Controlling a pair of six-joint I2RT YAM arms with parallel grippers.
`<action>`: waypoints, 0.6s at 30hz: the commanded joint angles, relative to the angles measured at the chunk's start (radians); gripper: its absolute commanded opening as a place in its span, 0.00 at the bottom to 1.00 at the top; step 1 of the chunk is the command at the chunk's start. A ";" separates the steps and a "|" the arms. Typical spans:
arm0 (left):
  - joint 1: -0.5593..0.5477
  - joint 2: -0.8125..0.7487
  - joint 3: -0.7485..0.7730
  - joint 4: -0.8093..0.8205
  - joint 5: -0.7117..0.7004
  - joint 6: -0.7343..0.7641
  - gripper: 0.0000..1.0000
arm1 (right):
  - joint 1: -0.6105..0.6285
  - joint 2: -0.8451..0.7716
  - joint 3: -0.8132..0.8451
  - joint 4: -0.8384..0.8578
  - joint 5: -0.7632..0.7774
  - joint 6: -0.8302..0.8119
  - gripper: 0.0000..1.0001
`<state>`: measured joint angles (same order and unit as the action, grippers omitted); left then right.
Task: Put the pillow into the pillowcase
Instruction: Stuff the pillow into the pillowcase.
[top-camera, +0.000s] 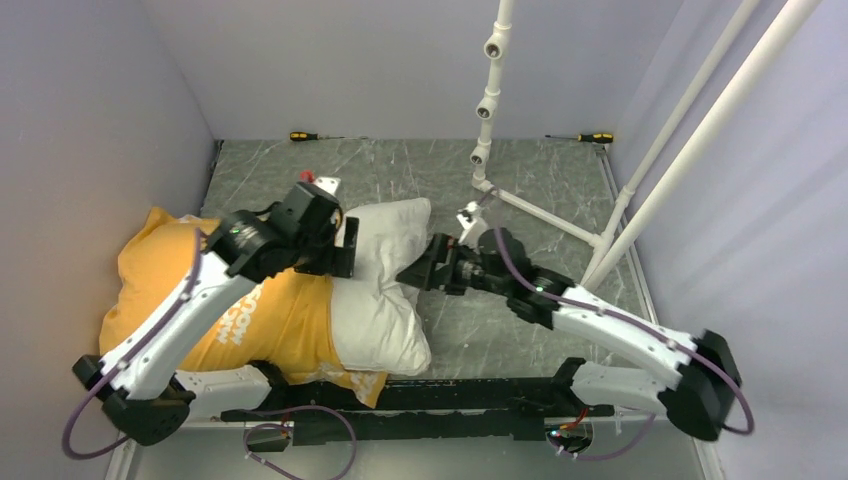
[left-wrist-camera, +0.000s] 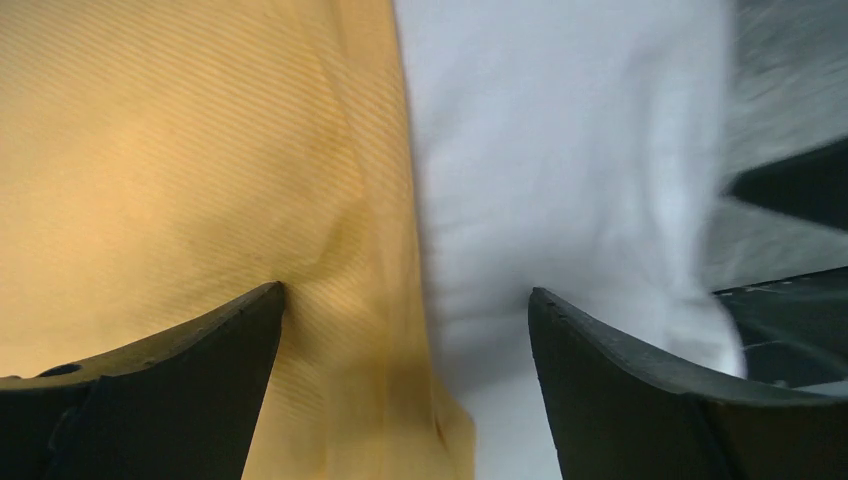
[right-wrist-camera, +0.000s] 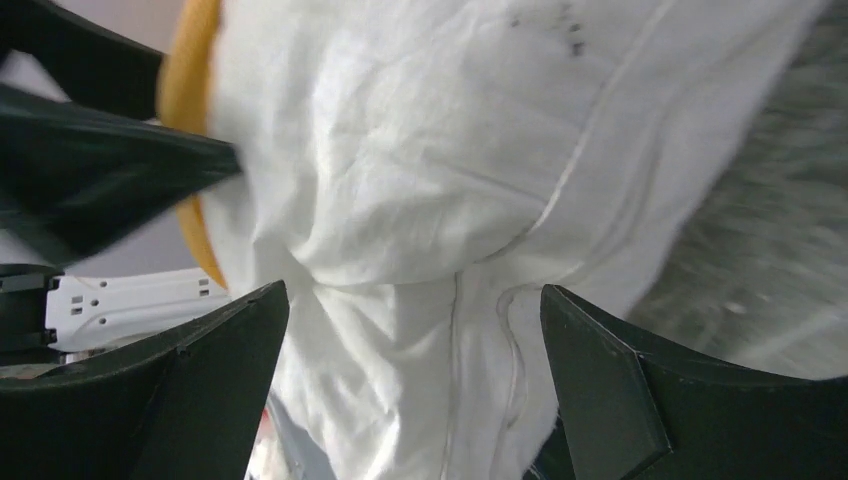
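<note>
White pillow (right-wrist-camera: 420, 150) sits inside the spread right hand (right-wrist-camera: 412, 288).

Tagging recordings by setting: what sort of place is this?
Probably a robot lab test cell: plain pale walls enclose a grey marbled tabletop, with a white pipe frame and two screwdrivers at the far edge.

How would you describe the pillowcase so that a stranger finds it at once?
Look at the left side of the grey marbled table. There the pillowcase is pulled partly over a white pillow. It is orange-yellow with white lettering; the pillow is plain.
</note>
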<state>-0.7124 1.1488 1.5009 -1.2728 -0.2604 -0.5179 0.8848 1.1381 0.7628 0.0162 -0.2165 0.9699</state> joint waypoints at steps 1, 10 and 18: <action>0.015 0.058 -0.136 0.054 -0.029 -0.014 0.93 | -0.091 -0.192 -0.033 -0.307 0.043 -0.050 1.00; 0.123 0.065 -0.197 0.109 0.009 0.040 0.88 | -0.245 -0.311 -0.452 -0.002 -0.201 0.169 0.97; 0.154 0.055 -0.160 0.098 0.053 0.077 0.90 | -0.218 -0.008 -0.551 0.536 -0.306 0.292 0.97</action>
<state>-0.5808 1.2125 1.3216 -1.1625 -0.1932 -0.4820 0.6483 1.0138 0.1902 0.1379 -0.4427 1.1782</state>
